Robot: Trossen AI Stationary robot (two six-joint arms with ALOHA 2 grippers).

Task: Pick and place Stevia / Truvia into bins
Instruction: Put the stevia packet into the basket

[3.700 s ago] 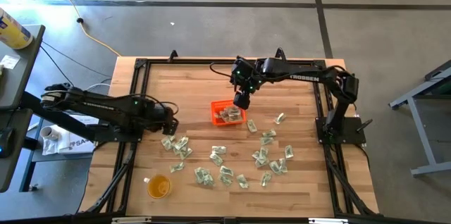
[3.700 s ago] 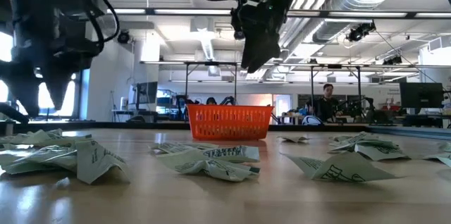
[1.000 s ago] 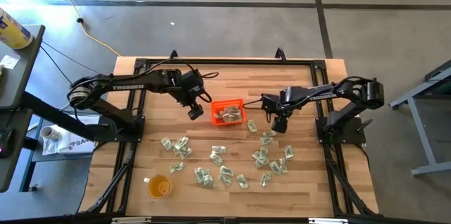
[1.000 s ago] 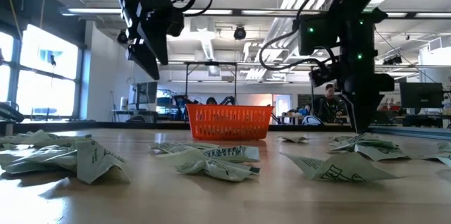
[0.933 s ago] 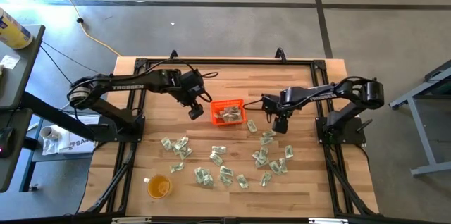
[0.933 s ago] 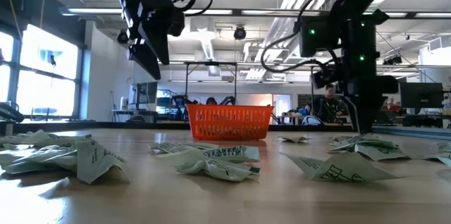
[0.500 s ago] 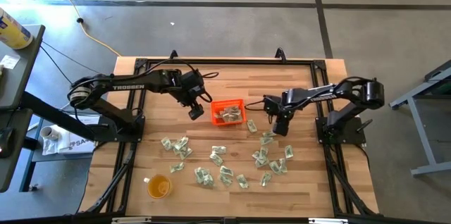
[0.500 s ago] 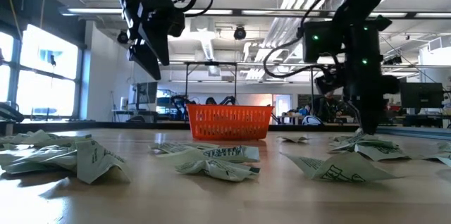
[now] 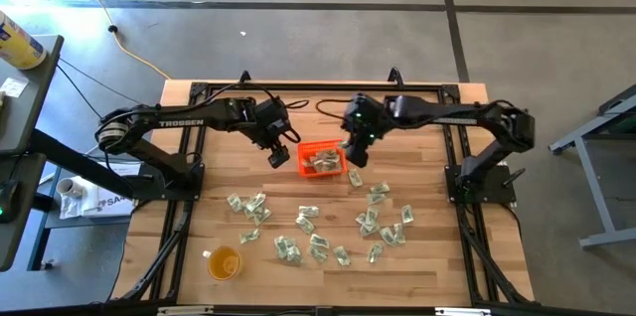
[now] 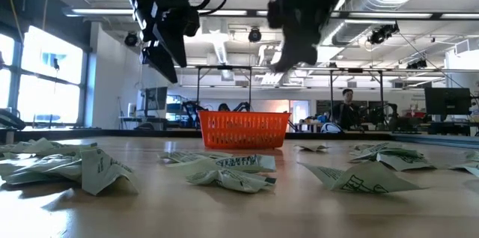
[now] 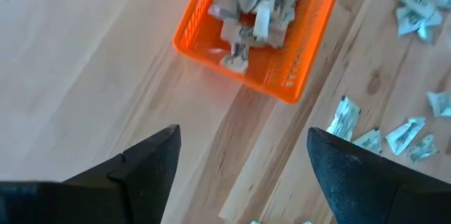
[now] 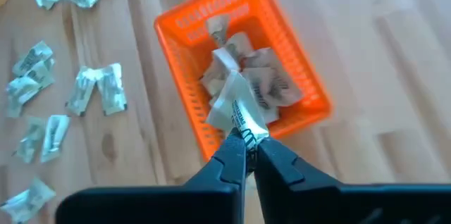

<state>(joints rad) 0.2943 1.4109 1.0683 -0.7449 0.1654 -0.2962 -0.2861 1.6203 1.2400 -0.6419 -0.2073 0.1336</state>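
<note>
A sachet is clamped in the right claw above the orange bin. The left claw is held apart beside it.

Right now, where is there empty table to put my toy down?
Bare wood lies along the far edge behind the orange bin, and at the near right corner. The near middle is crowded with sachets; the yellow cup sits near left. Both grippers flank the bin.

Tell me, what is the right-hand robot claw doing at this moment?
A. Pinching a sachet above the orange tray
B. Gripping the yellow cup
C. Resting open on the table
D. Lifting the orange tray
A: the right gripper is shut on a sachet over the orange tray.
</note>
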